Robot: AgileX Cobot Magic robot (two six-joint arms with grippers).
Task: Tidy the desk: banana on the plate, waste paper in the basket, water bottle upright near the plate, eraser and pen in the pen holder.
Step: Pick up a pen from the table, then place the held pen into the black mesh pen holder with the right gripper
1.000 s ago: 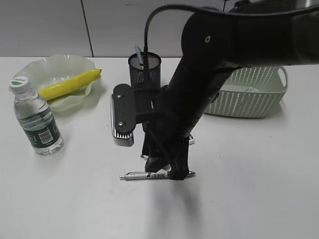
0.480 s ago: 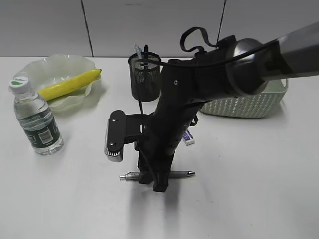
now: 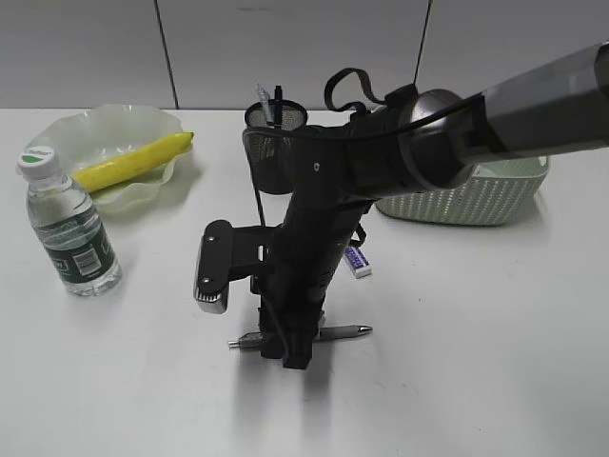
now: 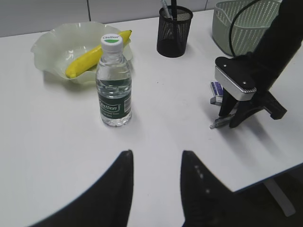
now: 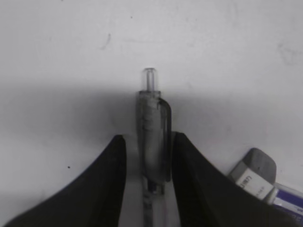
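Right wrist view: slim grey-and-clear plastic pen (image 5: 152, 142) with a clear push-button end, lying flat on the plain white bench (image 5: 57, 56), between the parted black jaws of the right gripper (image 5: 150, 189). White eraser in a blue sleeve (image 5: 258, 182) just beside. Left wrist view: left gripper (image 4: 156, 189) parted, empty, above bare bench near the upright clear plastic water bottle (image 4: 113, 85).

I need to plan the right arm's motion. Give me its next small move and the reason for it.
Probably close the right gripper on the slim clear-and-silver pen, then lift. The wrist view shows the pen lying between the two black fingers, which seem very near or touching it, and it still lies on the plain white desk. The black mesh pen holder stands behind, still to be reached.
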